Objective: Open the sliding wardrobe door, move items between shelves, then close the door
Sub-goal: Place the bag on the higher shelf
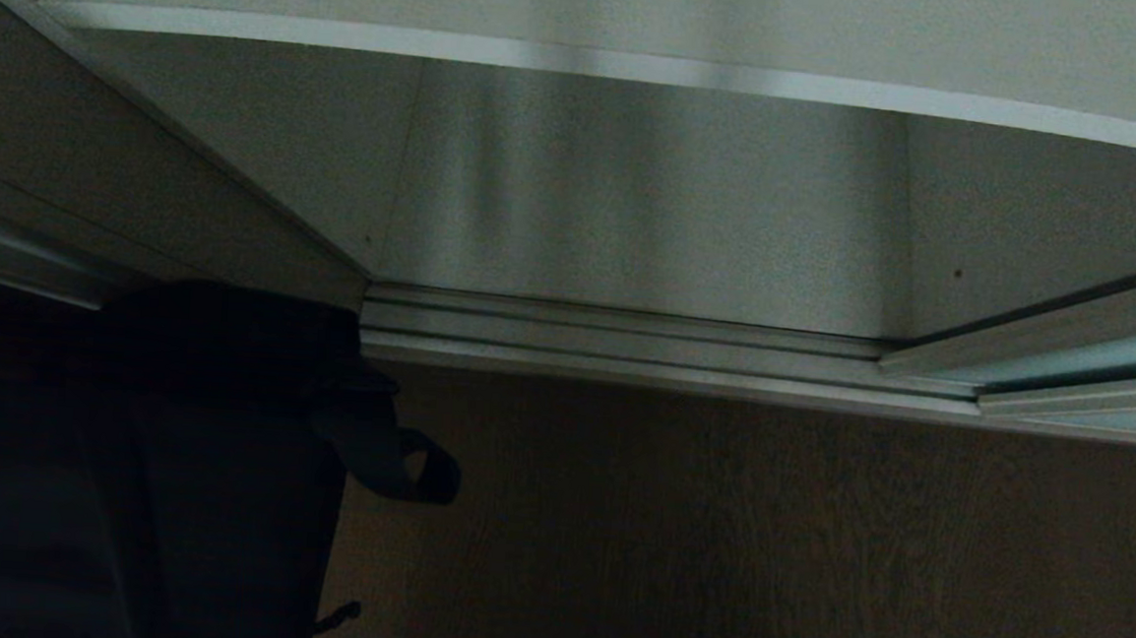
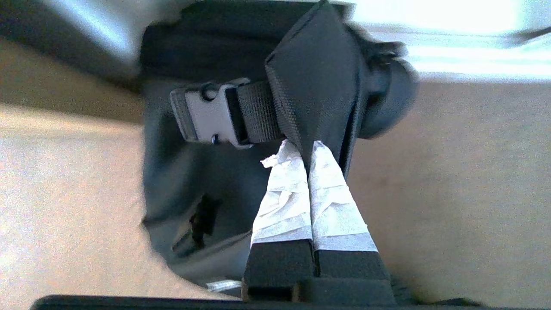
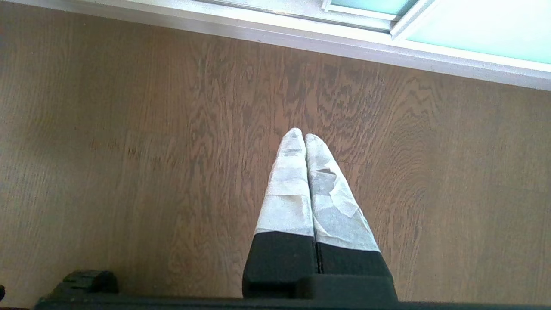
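While the left gripper [image 2: 306,148] pinched a flap of the black bag [image 1: 214,455] low at the left, the lift needed to clear the track [image 1: 625,347] before reaching a shelf [image 1: 586,24]; the door [image 1: 1098,366] stood slid right, the right gripper [image 3: 300,137] closed and empty over floor [image 3: 129,150].

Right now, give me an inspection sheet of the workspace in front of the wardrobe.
Surface: brown wood-grain floor, bare where visible.
Job's things: sliding wardrobe door pushed to the right, opening clear; shelf above, nothing seen on it; black bag with a strap buckle.
Clutter: nothing seen.
Grippers: left gripper shut on the black bag's fabric flap; right gripper shut, empty, over the floor.
Cables: nothing seen.
Surroundings: ridged silver floor track.
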